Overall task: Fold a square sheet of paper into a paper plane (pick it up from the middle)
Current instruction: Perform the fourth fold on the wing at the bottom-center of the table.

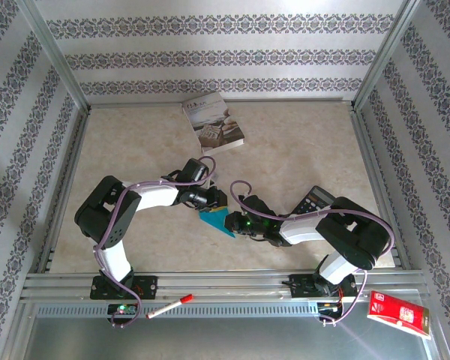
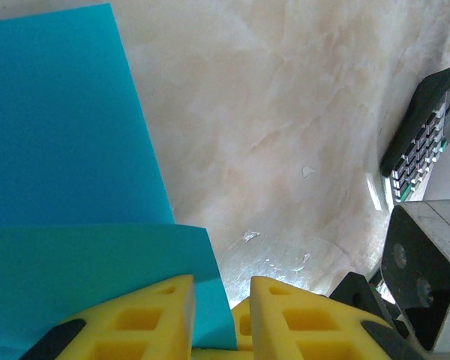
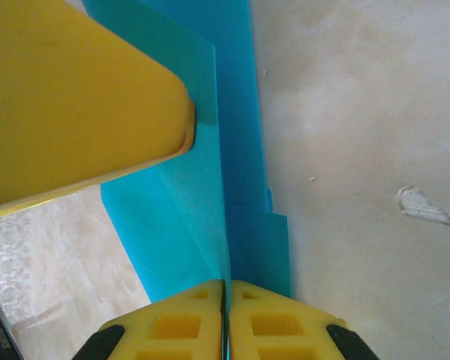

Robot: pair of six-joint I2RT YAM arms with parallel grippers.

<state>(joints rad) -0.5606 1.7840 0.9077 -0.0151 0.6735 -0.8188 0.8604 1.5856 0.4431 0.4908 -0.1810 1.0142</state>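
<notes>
Left gripper (image 2: 221,291), paper (image 2: 60,150), marbled tabletop (image 1: 135,142), patterned walls (image 1: 210,56)

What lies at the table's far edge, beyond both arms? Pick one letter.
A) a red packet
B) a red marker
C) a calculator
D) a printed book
D: in the top view the printed book lies close to the back wall, on the far side of the table.
</notes>
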